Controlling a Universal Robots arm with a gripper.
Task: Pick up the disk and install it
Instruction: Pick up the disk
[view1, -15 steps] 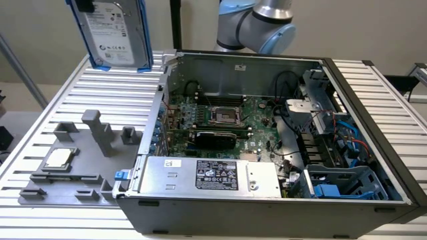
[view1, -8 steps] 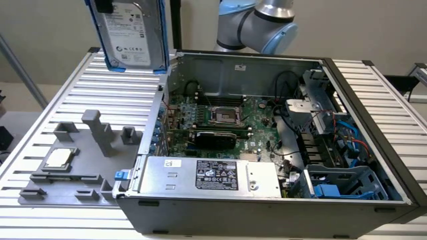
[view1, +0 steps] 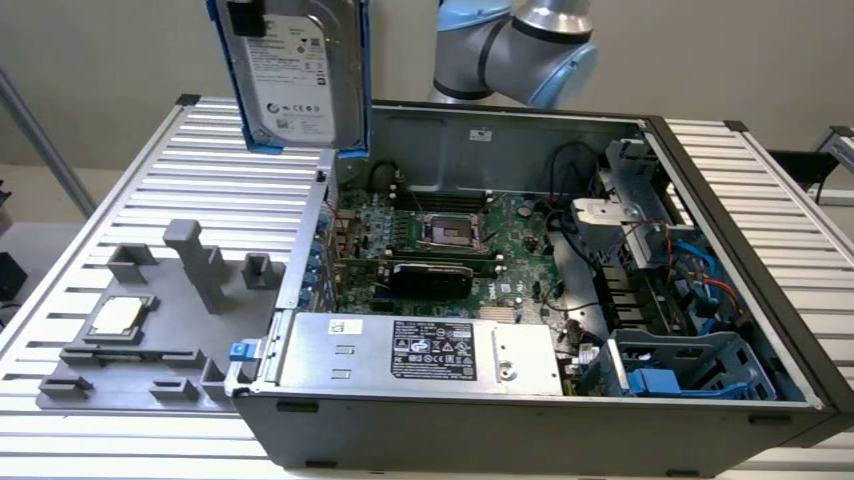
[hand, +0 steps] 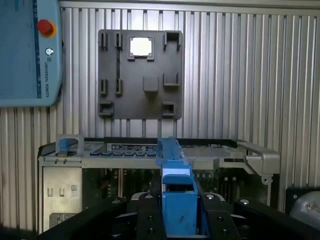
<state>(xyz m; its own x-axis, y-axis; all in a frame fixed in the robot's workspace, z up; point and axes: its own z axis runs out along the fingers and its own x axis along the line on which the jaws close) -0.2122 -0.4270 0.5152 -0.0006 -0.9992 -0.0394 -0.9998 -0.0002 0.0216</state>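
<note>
The disk (view1: 300, 80), silver-grey with a white label and blue rails, hangs upright in the air above the far left corner of the open computer case (view1: 747, 200). A black finger (view1: 246, 18) shows at its upper edge. In the wrist view my gripper (hand: 178, 212) is shut on the disk's blue carrier edge (hand: 172, 155), which sticks out between the black fingers. The case and the grey fixture plate lie beneath it.
Inside the case are the motherboard (view1: 441, 235), a silver power supply with a black label (view1: 427, 352) and a blue drive cage (view1: 687, 365). A grey fixture plate (view1: 127, 365) holding a CPU chip (view1: 118, 315) lies on the ribbed table. A teach pendant (hand: 30, 50) rests to the left of the plate in the wrist view.
</note>
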